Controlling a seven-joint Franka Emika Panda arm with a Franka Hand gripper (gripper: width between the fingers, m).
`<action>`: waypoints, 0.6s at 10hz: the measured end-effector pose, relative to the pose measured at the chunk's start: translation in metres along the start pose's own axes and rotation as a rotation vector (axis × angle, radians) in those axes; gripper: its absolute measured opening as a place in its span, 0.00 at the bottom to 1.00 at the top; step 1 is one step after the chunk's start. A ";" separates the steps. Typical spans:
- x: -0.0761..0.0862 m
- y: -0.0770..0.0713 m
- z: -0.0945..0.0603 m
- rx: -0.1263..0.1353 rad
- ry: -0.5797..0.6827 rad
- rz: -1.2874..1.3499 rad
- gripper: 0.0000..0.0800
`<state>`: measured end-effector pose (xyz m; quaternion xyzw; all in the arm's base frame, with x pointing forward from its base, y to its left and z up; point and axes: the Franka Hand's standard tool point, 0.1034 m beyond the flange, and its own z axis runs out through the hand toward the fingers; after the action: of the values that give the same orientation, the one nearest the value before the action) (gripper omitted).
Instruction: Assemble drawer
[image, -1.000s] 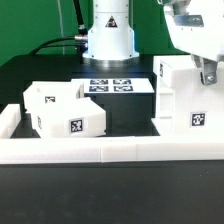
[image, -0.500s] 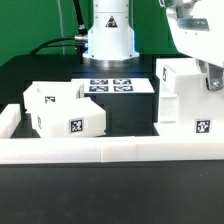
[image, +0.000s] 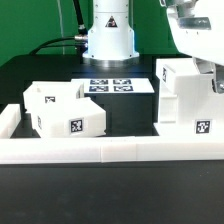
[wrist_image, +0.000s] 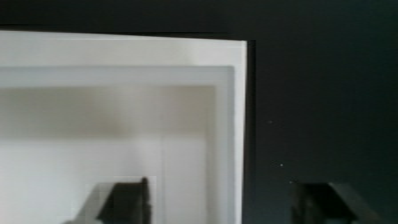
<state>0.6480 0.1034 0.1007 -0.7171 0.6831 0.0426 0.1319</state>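
The drawer's tall white housing stands at the exterior view's right, with a tag low on its front. Two small white open-top trays sit together at the exterior view's left; the front one shows a tag. My gripper is at the top edge of the housing's wall. In the wrist view the housing's open top and wall edge run between my fingers. One dark finger is over the white inside, the other over the black table. The gripper is open and holds nothing.
The marker board lies flat behind the trays, in front of the robot base. A low white wall strip borders the table's front and left. Black table shows beside the housing.
My gripper has moved slightly right at the housing's top edge. The housing has shifted a little, its front tag now lower and further right. The trays have not moved.
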 end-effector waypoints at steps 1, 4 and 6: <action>-0.001 0.000 -0.001 0.004 0.001 -0.016 0.71; -0.005 0.008 -0.017 0.017 0.004 -0.120 0.81; -0.005 0.020 -0.038 0.016 0.008 -0.268 0.81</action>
<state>0.6236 0.0983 0.1354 -0.8010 0.5820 0.0162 0.1391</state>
